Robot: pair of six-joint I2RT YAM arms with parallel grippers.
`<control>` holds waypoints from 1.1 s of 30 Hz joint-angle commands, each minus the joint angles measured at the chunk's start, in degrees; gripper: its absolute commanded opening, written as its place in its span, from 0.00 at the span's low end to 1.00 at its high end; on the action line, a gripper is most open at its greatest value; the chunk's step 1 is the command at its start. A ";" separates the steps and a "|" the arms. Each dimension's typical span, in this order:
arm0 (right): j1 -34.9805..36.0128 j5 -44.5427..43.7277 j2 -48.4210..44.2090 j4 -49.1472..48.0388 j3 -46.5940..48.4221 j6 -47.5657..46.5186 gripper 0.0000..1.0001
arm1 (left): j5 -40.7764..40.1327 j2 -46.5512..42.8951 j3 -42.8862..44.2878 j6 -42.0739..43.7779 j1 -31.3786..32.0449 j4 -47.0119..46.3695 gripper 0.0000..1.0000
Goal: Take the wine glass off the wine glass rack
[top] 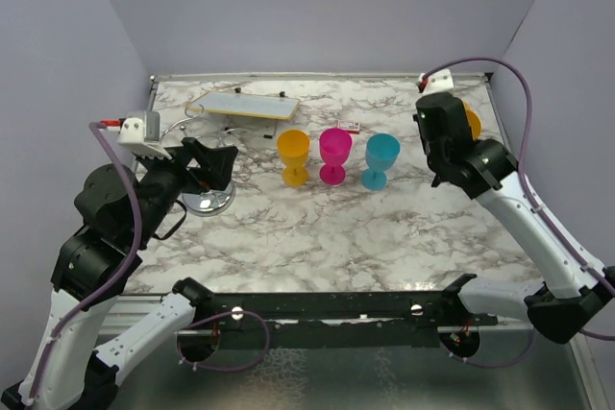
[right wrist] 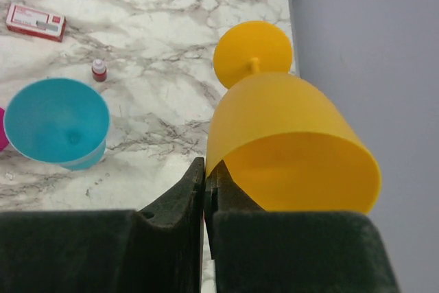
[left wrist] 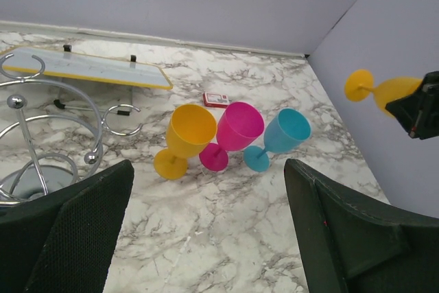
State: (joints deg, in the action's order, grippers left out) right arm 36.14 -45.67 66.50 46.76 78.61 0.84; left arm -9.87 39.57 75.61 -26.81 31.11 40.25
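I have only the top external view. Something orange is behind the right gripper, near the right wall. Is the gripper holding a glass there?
Observer: Yes. In the right wrist view the right gripper is shut on the rim of an orange glass.
Operator: Is this glass upright?
Observer: No. The left wrist view shows it nearly sideways, foot pointing away from the gripper.
Operator: Does any glass hang on the rack?
Observer: None on the wire arms of the wine glass rack that the left wrist view shows.

Pretty bright even light coming from overhead, soft shadows pooling under cups (top: 334,156), wine glass rack (left wrist: 31,180) glinting, orange wine glass (right wrist: 288,142) glowing
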 commanded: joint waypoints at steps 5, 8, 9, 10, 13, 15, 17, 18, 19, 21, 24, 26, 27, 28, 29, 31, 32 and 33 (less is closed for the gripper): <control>-10.82 24.61 9.49 10.28 6.18 8.05 0.01 | -0.83 -1.75 0.46 2.27 -0.25 -2.09 0.94; -13.23 27.89 11.87 11.80 6.06 9.00 0.01 | -0.88 -1.72 0.46 3.01 -0.24 -2.19 0.94; -13.80 28.59 12.67 12.11 5.97 9.27 0.01 | -0.73 -1.69 0.39 3.26 -0.20 -2.17 0.94; -14.48 29.67 13.19 12.46 6.07 9.47 0.01 | -0.50 -1.54 0.27 3.44 -0.23 -2.23 0.94; -16.47 33.59 14.79 13.14 6.35 9.79 0.01 | -0.07 -1.39 -0.17 4.24 -0.26 -2.17 0.94; -17.00 34.91 15.91 13.63 6.28 9.80 0.01 | -0.03 -1.42 -0.41 4.58 -0.26 -2.27 0.94; -17.20 36.45 17.32 13.93 5.97 9.71 0.01 | 0.28 -1.40 -0.71 4.86 -0.26 -2.40 0.93; -17.28 36.85 18.07 14.10 5.84 9.71 0.01 | 0.53 -1.30 -0.73 5.22 -0.25 -2.42 0.93; -17.39 37.37 18.79 14.10 5.67 9.69 0.01 | 0.83 -1.02 -0.67 5.60 -0.26 -2.53 0.93; -17.58 38.35 20.24 14.04 5.59 9.58 0.01 | 1.06 -0.51 -0.52 6.27 -0.25 -2.53 0.93; -17.77 38.34 22.29 14.63 5.80 9.85 0.01 | 1.01 0.14 -0.17 7.24 -0.25 -2.47 0.93; -17.85 38.21 22.76 14.57 5.53 9.84 0.01 | 0.89 0.27 -0.12 7.74 -0.26 -2.58 0.93; -17.95 38.24 22.85 14.54 5.51 9.93 0.01 | 0.78 0.27 -0.12 7.92 -0.26 -2.69 0.93; -18.02 38.22 22.88 14.45 5.50 9.91 0.01 | 0.61 0.30 -0.24 8.06 -0.26 -2.72 0.93; -18.15 38.20 22.88 14.40 5.51 9.84 0.01 | 0.47 0.34 -0.43 8.19 -0.24 -2.77 0.93; -18.34 38.16 23.09 14.32 5.43 9.72 0.01 | 0.44 0.46 -0.83 8.34 -0.25 -2.94 0.93; -18.38 38.23 23.22 14.29 5.35 9.67 0.01 | 0.57 0.55 -1.01 8.39 -0.22 -3.07 0.93; -18.39 38.20 23.42 14.32 5.26 9.66 0.01 | 0.61 0.68 -1.12 8.43 -0.24 -3.14 0.93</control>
State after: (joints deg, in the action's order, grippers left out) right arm 18.26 -8.71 89.69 60.47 83.11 10.26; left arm -9.80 40.07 75.35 -19.70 31.11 39.00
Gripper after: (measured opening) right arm 0.020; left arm 0.935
